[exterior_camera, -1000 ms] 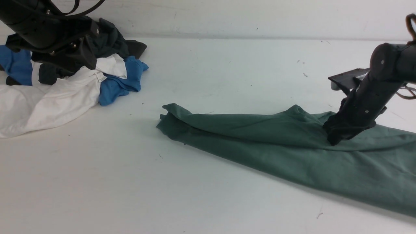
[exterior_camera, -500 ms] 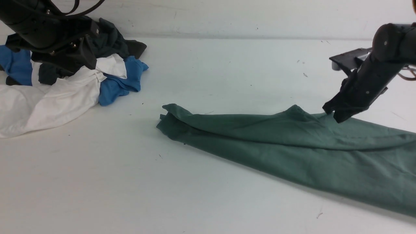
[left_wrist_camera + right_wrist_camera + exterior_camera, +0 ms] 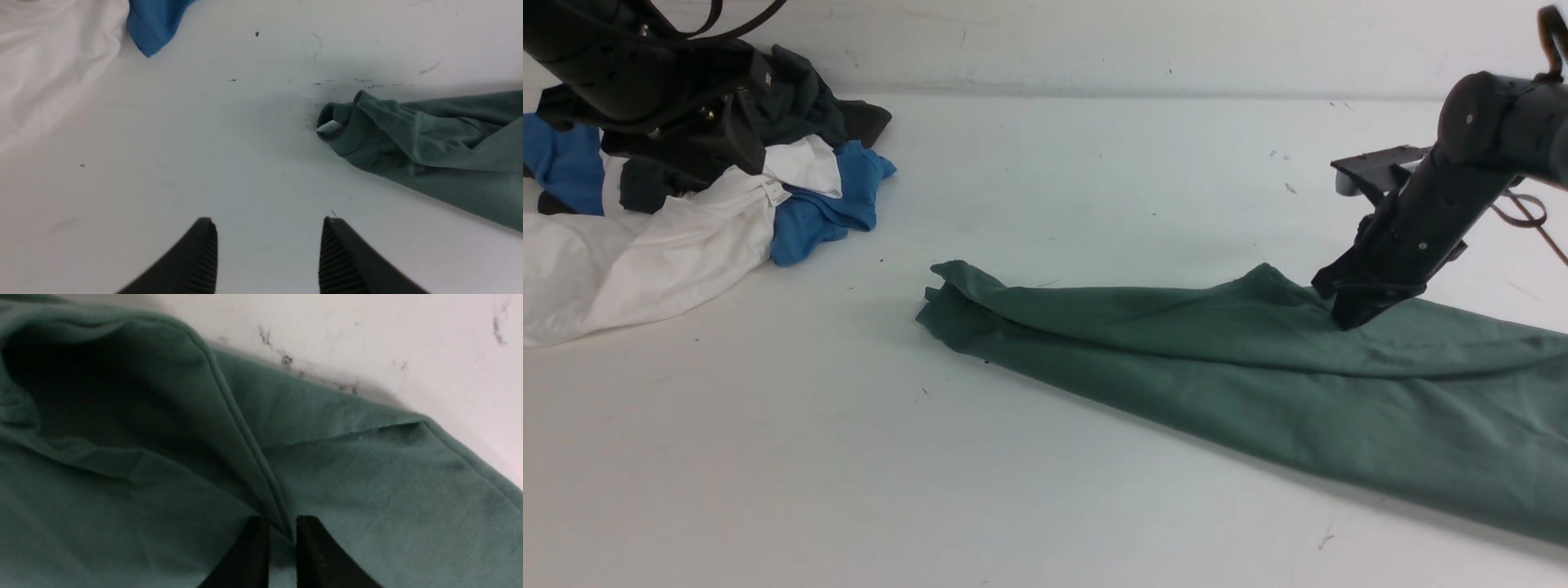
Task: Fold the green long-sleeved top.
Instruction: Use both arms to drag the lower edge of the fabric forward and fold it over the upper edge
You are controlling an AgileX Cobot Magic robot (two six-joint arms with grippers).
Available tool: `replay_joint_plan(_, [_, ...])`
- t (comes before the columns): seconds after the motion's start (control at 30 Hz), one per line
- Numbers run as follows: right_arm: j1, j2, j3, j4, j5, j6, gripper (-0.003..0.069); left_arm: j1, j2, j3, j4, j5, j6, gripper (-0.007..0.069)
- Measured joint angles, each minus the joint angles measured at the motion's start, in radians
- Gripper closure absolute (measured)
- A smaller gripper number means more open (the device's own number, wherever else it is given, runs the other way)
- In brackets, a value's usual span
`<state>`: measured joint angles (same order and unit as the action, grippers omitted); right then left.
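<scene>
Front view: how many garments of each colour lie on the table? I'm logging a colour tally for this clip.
Green: 1, the green long-sleeved top
White: 1, the white garment
Blue: 1, the blue garment; a second blue patch further left may be the same piece, I cannot tell
Dark charcoal: 1, the dark garment
Total: 4

At the upper left of the frame, a white garment (image 3: 645,261), a blue garment (image 3: 833,208) and a dark garment (image 3: 800,102) lie heaped on the white table (image 3: 849,457).

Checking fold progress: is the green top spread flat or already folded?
Folded lengthwise, not spread: the green long-sleeved top lies as a narrow band with overlapping layers.
</scene>
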<state>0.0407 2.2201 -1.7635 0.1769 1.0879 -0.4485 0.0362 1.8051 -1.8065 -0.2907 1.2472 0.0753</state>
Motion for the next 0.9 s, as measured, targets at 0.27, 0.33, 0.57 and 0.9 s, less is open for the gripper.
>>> replay_joint_plan(0.27, [0.0,0.022,-0.001,0.0,-0.021,-0.001,0.0399,0.0,0.021,0.0,0.0,0.0,0.0,0.0299])
replay_joint_plan(0.33, [0.0,0.022,-0.002,0.0,-0.023,-0.001,0.0393,0.0,0.025,0.0,0.0,0.0,0.0,0.0299])
replay_joint_plan(0.57, [0.0,0.023,-0.002,0.003,-0.02,-0.001,0.0431,0.0,0.05,0.0,0.0,0.0,0.0,0.0299])
replay_joint_plan(0.9, [0.0,0.026,-0.068,-0.035,0.014,0.036,0.0659,0.0,0.053,0.0,0.0,0.0,-0.001,0.0299])
